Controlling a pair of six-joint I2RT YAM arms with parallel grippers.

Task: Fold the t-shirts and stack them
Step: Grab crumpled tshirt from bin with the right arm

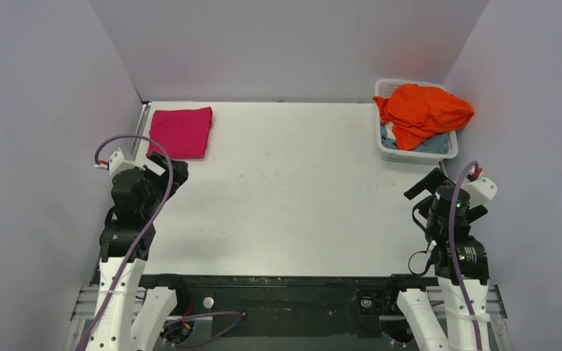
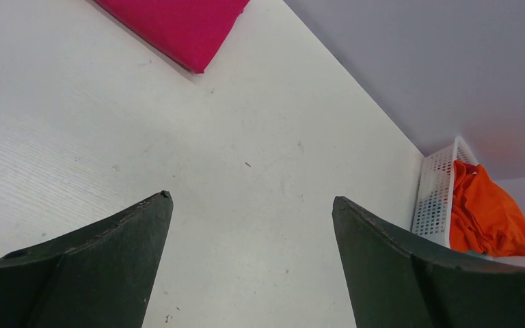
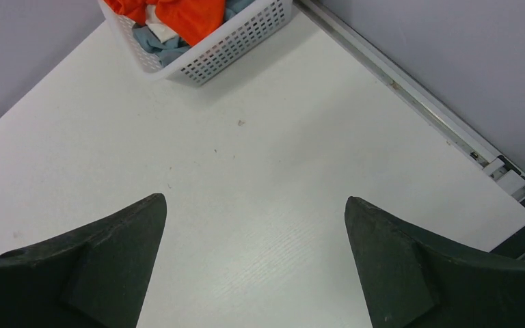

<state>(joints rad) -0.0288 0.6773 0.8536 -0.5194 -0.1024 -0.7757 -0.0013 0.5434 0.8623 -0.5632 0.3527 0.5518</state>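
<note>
White tabletop [image 1: 285,205]: folded magenta-pink cloth t-shirt [image 1: 181,131] far-left; left gripper [image 2: 251,198], right gripper [image 3: 255,198] gaping, empty. Next, probably: fetching crumpled bright orange t-shirt [image 1: 424,113] from white plastic lattice basket [image 1: 410,156].

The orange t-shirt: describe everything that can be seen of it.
The orange t-shirt is bright, plain, soft-looking cloth, unfolded and crumpled into a heap. It lies on top of the load in the white lattice basket at the far right corner of the table, and it overhangs the basket's right rim. Grey-blue cloth and a bit of white cloth lie beneath it. Nothing else touches it.
</note>
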